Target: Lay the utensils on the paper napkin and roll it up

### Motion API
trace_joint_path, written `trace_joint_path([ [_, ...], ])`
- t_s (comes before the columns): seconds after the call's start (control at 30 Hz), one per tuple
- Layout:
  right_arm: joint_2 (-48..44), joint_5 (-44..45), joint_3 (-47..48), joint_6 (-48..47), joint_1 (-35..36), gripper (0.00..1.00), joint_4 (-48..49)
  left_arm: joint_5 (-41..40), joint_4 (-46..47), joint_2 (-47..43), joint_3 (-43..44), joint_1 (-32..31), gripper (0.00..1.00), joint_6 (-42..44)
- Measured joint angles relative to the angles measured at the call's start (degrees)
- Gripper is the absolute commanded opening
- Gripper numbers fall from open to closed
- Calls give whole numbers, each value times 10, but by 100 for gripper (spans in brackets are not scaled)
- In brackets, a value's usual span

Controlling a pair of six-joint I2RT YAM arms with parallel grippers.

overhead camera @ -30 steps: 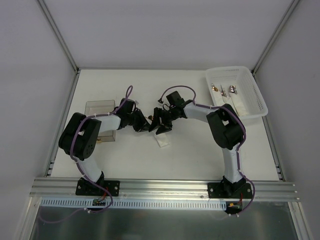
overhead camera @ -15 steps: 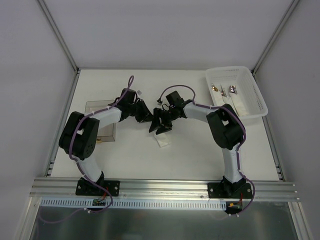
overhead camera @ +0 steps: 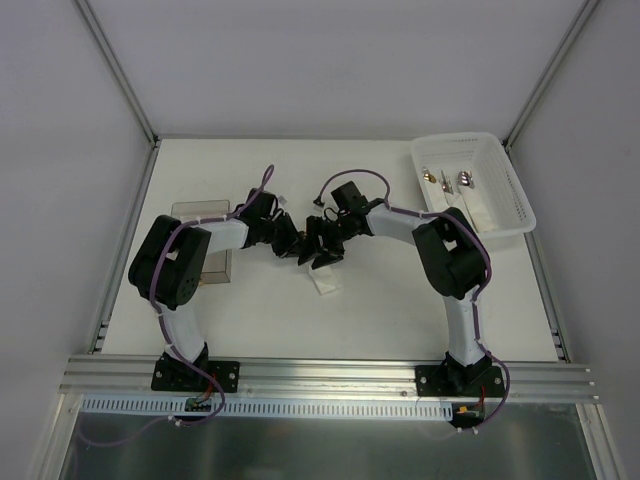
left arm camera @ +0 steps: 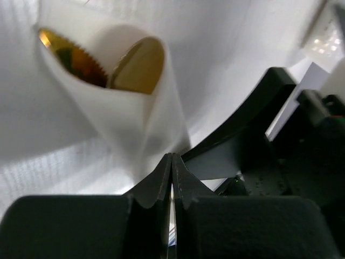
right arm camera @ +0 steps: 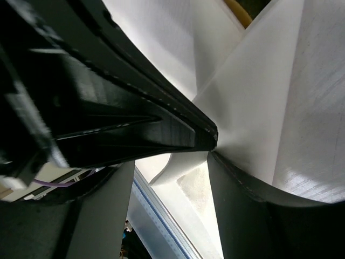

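While your right gripper (right arm camera: 212, 144) is still closing on a fold of the napkin (right arm camera: 253, 108), your left gripper (left arm camera: 171, 162) is fully closed, tips touching just under the roll. Can't tell if it's pinching any paper. Two gold utensils (left arm camera: 137, 67) sit in the roll's open end, mid-table. Half a second ago the left gripper was farther back; now it's right beside the right one.

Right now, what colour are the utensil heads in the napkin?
Shiny gold utensil heads, left wrist view.
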Motion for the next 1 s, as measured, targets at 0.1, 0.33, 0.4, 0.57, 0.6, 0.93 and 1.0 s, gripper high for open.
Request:
trace_joint_path([
  [0.1,0,-1,0,-2,0,61,0,1,0,0,-21,0,0,0],
  [0.33,0,-4,0,-4,1,59,-8,6,14,0,-42,0,0,-4],
  [0.4,0,-5,0,-5,1,56,-10,9,16,2,-43,0,0,-5],
  [0.57,-2,-2,0,-20,1,45,-22,14,16,4,-43,0,0,-5],
  [0.6,-2,-2,0,-24,0,43,-25,15,16,5,-43,0,0,-5],
  [0.93,-21,-50,0,-68,-30,13,-42,16,16,6,-42,0,0,-5],
  [1.0,-24,-56,-1,-79,-35,11,-42,16,15,6,-42,0,0,-5],
])
